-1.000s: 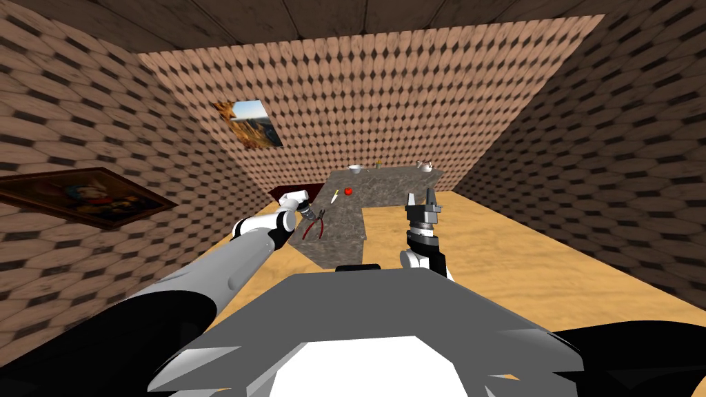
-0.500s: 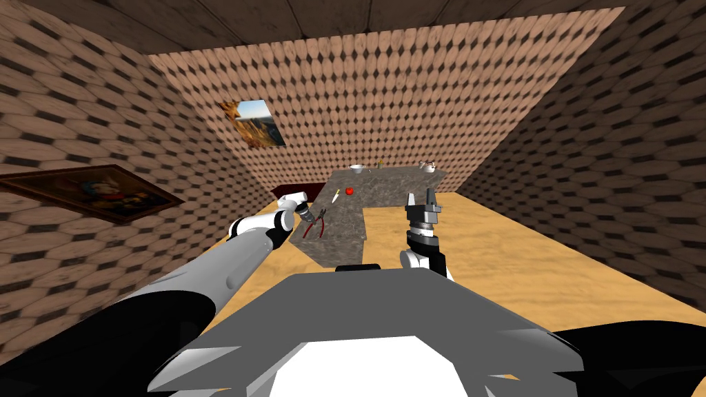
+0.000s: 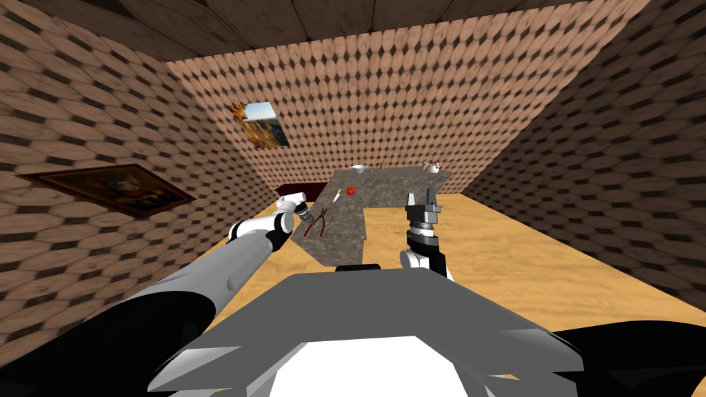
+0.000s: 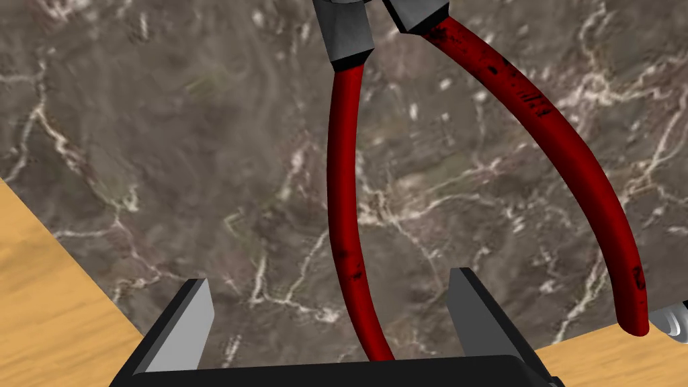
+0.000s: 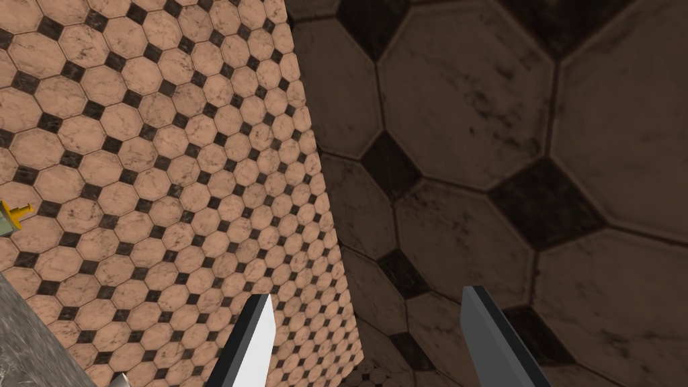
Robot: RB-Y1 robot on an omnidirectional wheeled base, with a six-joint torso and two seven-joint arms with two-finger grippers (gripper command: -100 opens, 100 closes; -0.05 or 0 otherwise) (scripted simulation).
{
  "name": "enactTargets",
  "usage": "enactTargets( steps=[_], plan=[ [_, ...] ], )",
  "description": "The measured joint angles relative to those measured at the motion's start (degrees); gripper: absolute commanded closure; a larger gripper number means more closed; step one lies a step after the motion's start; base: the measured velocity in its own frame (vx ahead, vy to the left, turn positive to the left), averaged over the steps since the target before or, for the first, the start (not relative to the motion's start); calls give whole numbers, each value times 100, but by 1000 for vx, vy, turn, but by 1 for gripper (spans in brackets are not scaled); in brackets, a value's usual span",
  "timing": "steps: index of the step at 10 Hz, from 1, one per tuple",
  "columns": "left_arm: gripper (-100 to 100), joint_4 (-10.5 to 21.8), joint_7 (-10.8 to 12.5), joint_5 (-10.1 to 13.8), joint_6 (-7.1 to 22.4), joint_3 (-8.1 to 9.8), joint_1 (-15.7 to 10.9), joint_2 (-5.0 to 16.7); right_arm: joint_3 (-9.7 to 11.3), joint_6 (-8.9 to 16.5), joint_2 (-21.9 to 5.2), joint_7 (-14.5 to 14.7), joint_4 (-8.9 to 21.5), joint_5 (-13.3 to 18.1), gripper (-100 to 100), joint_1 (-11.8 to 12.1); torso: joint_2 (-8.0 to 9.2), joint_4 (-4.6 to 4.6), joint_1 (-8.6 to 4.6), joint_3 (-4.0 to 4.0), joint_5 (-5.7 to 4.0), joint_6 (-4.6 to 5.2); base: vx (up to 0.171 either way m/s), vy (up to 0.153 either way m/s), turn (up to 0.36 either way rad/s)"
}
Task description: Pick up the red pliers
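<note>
The red-handled pliers (image 3: pixel 317 222) lie flat on the dark marbled counter (image 3: pixel 345 231), near its left edge, handles spread. My left gripper (image 3: pixel 306 215) hovers right over them. In the left wrist view my left gripper (image 4: pixel 332 312) is open, and one red handle (image 4: pixel 341 201) runs between the two fingers without touching either. The other handle (image 4: pixel 571 148) curves outside the far finger; the grey jaws (image 4: pixel 349 33) lie beyond. My right gripper (image 3: pixel 422 200) is raised over the floor right of the counter's near part, fingers open and pointing up; my right gripper (image 5: pixel 366 336) holds nothing.
Farther along the counter lie a small knife (image 3: pixel 336 196), a red apple (image 3: pixel 350 190), a white bowl (image 3: pixel 358 167) and a kettle (image 3: pixel 431 166). Tan floor (image 3: pixel 496 241) spreads to the right. One picture hangs on the left wall, another on the far wall.
The head view has turned slightly, shifting walls and pictures rightward. My left gripper has edged a little closer over the pliers. The right arm holds still.
</note>
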Motion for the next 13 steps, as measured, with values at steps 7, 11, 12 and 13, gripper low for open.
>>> enactTargets(
  steps=[7,11,12,13],
  plan=[
    [-100,128,-32,13,-216,-6,69,-28,0,0,0,0,0,0,0,0,0,0,0,0,0,0,0,-2,5],
    [100,-36,-65,37,-274,1,268,-92,0,0,0,0,0,0,0,0,0,0,1,0,0,0,0,-2,6],
    [100,-37,-65,37,-273,1,267,-92,0,0,0,0,0,0,0,0,0,0,1,0,0,0,0,0,0],
    [100,-36,-62,39,-270,2,266,-93,0,0,0,0,0,0,0,0,-4,-2,6,-3,1,0,0,0,0]
  ],
)
